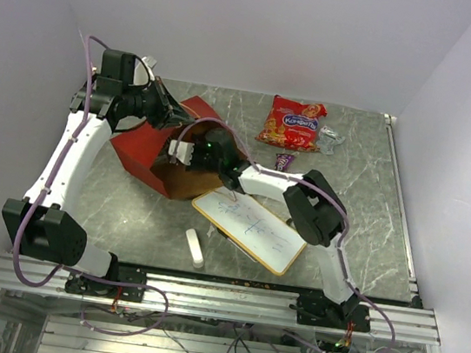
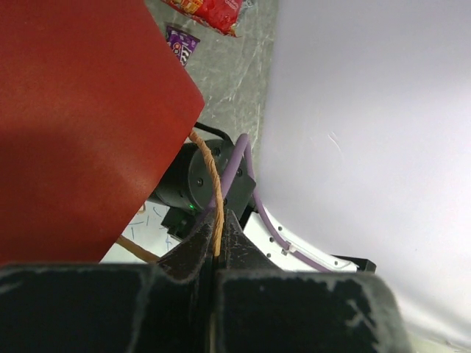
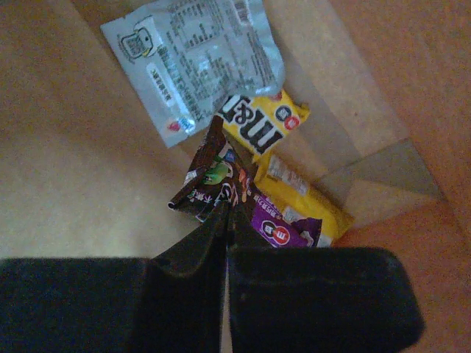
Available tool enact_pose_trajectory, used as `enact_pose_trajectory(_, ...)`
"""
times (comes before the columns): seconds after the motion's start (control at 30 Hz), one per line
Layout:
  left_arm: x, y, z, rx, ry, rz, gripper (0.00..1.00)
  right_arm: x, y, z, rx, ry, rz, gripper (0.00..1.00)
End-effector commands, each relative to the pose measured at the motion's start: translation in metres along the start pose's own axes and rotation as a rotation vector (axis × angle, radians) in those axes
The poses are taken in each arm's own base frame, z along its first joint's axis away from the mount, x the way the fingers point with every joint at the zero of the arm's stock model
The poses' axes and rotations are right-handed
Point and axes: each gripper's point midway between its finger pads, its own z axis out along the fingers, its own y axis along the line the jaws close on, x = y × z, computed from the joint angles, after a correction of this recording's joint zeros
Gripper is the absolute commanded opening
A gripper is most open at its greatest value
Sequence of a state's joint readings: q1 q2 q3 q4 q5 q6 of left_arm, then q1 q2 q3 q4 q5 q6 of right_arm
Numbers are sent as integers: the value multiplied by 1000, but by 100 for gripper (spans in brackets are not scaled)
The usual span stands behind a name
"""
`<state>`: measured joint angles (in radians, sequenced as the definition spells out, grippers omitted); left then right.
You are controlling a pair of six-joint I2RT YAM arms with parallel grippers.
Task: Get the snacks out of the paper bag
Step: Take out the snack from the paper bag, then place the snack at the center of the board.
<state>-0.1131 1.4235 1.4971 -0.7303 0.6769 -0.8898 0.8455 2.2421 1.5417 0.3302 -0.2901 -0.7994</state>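
Bright, even overhead; right wrist dim, soft.

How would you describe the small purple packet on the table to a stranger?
On the grey stone-patterned table, find the large red-orange crinkly snack bag at the far side. Just nearer, toward the white rectangular whiteboard, lies the small purple candy packet. It is far smaller than that bag, and purple, unlike the small silvery wrapper nearby.

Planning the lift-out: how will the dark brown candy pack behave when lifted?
The dark brown candy pack looks small and creased, so probably light and floppy. Pinched at one edge by the right claw, it may dangle or slip out.
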Motion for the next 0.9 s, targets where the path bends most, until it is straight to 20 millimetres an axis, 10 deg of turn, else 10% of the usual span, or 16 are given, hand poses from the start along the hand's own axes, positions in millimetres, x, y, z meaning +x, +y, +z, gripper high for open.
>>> enact_pose_trajectory(0.0, -6, -28, -8, 89, -23, 36, 7, -29, -25, -28, 86, -60, 15, 0)
enact_pose_trajectory(0.53, -5, -28, -8, 136, -49, 43, 7, -84, -31, -145, 145, -116, 239, 0)
enact_pose_trajectory(0.87, -8, -26, -3, 143, -43, 71, 7, -65, -22, -260, 301, 39, 596, 0)
